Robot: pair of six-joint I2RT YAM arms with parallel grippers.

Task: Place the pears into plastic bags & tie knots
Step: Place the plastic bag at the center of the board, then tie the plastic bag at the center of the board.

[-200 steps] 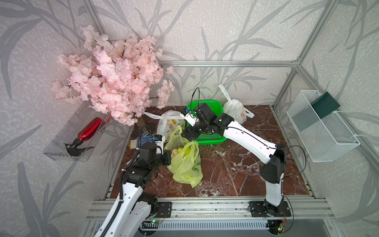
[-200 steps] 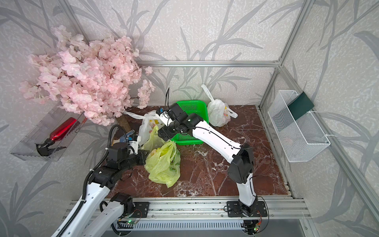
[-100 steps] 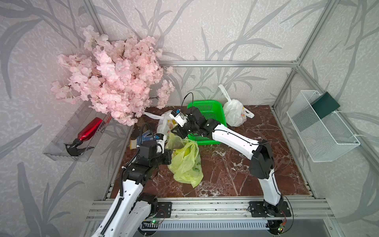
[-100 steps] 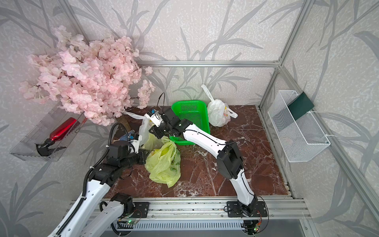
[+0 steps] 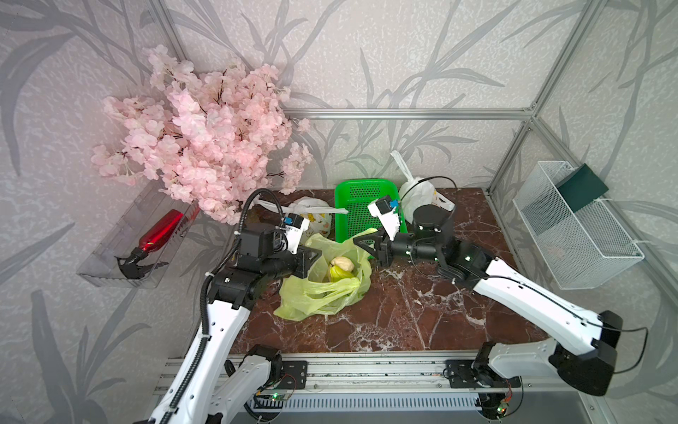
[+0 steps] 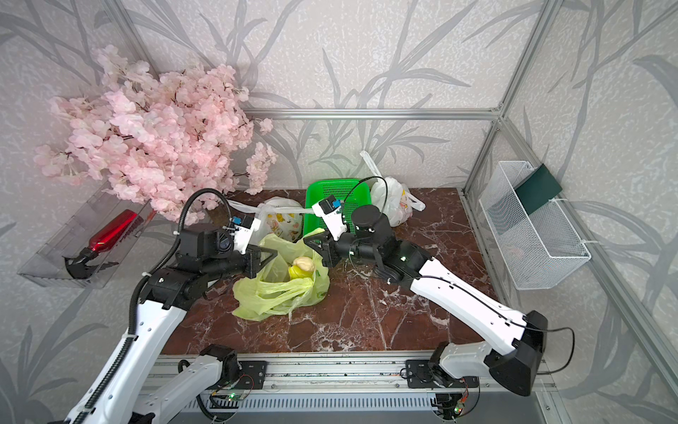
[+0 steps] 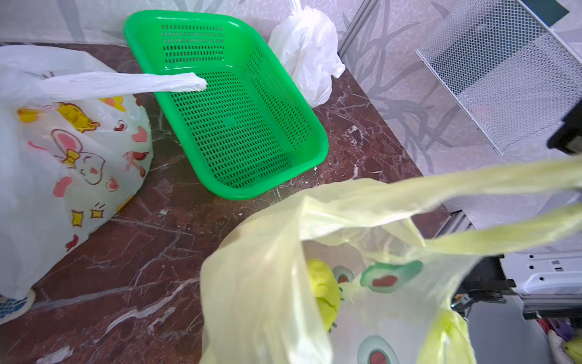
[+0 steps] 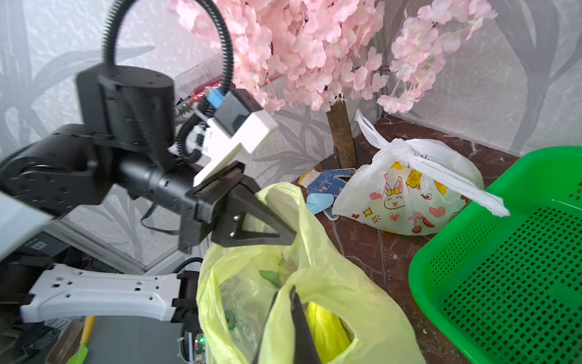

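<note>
Both top views: pear bag held open from two sides

The left jaws at 9 o'clock and the right jaws at 3 o'clock clamp the rim of the yellow-green plastic bag [image 5: 323, 290] mid-surface [image 5: 403, 315]. A cream pear [image 5: 342, 263] and a yellow-green pear [image 5: 339, 274] lie inside.

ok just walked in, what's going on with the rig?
Bagging pears. The left gripper and right gripper are shut on opposite sides of the yellow-green bag, holding its top stretched between them. A cream pear and a yellow-green pear sit inside. The white bag left of the green basket and the white bag right of it look tied; this one isn't knotted yet.
</note>
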